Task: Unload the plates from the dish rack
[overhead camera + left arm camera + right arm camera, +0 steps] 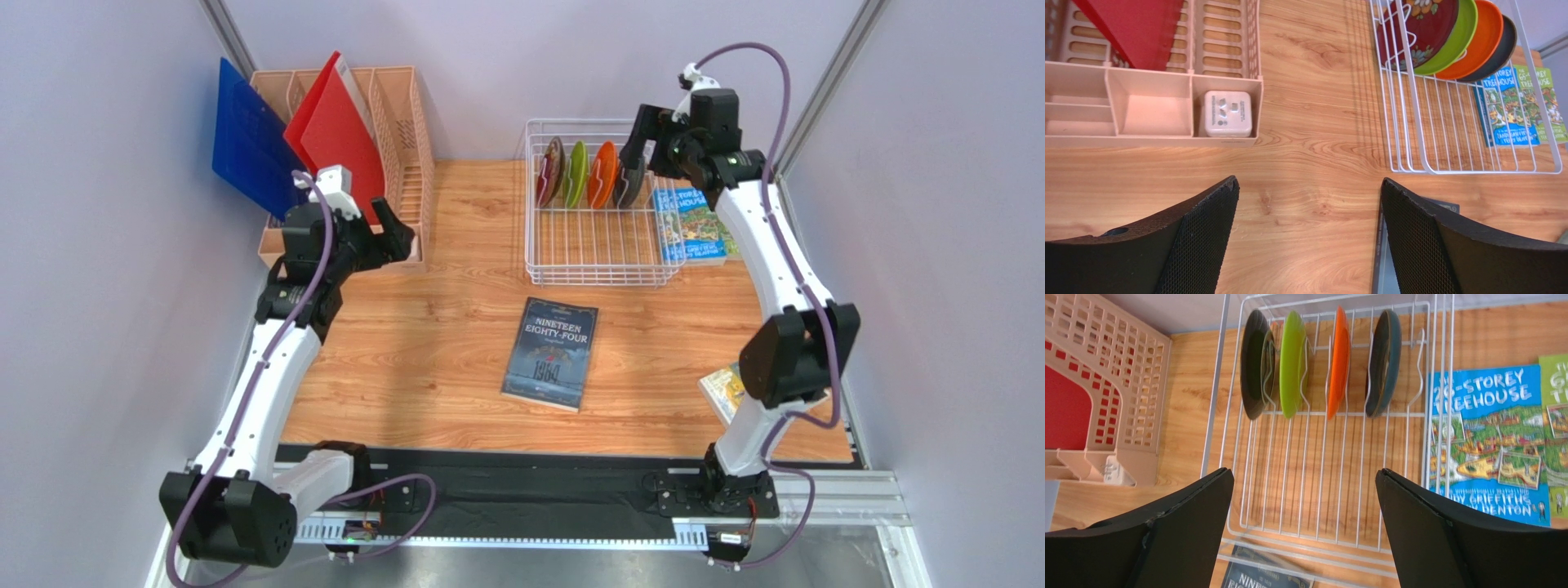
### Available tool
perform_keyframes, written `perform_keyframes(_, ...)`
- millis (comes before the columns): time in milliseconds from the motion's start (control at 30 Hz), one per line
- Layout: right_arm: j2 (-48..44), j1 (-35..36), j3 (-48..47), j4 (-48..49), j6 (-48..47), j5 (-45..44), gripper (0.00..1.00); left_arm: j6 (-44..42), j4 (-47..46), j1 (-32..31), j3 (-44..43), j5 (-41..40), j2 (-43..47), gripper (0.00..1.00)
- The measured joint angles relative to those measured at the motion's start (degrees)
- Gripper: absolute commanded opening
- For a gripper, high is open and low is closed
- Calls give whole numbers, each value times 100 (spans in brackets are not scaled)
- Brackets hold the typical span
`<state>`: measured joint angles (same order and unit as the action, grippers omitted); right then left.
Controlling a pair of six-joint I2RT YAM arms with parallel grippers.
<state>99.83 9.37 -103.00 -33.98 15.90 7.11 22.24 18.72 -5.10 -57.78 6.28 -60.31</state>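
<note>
Right gripper: nearest the lens. Fingers spread wide, nothing held. Rack wire, table and part of the dark paperback show through the gap.
Left gripper: fingers likewise wide apart and holding nothing, with bare table below the gap.
Dish rack: its bare floor lies below and ahead of the right fingers. It sits ahead and well to one side of the left fingers.
Plates: all four stand upright in the prongs at the rack's far end, ahead of the right fingers and clear of them. The order across the gap is dark red plate, lime green plate, orange plate, teal-grey plate. None is unloaded.
Spacing: dark red and lime green almost touch. Orange and teal-grey stand further apart.
Surroundings: treehouse book lies just outside the rack wall, beyond the finger on the teal-grey side. Pink organiser lies beyond the other finger. Dark paperback lies behind the fingers, toward the arm bases.
Judged step: approach to a first plate, probably the teal-grey one, which is closest to the right arm in the overhead view.
Risk 1: a pinch on a smooth rim may slip and drop the plate onto the wires.
Risk 2: a lift that is not straight up may hook a prong and drag the light rack.
Risk 3: wide fingers entering between close plates may knock a neighbour over, most likely at the red and green pair.
Risk 4: the books crowd the set-down space, and a plate landing across a cover edge would rock.
</note>
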Motion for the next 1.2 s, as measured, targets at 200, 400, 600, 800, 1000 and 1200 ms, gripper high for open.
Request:
perform_keyframes(200, 1235, 474, -1252, -385, -240, -361, 93, 111, -400, -81, 50, 278, -411, 91)
perform_keyframes(400, 2205, 1036, -2406, -654, -450, -667, 90, 120, -595, -313, 160, 129, -562, 91)
perform_keyframes(600, 2857, 1373, -3209, -732, -623, -964, 86, 151, -763, -343, 184, -107, -684, 91)
perform_keyframes(800, 3241, 1421, -3329, -651, -717, -1207, 83, 151, -826, -345, 192, -275, -798, 91)
perform_keyframes(1000, 3696, 1421, -3493, -437, -815, -1305, 77, 149, -920, -345, 269, -404, -807, 91)
perform_keyframes(1200, 4098, 1423, -3797, -262, -922, -1390, 76, 149, -1008, -350, 278, -476, -885, 91)
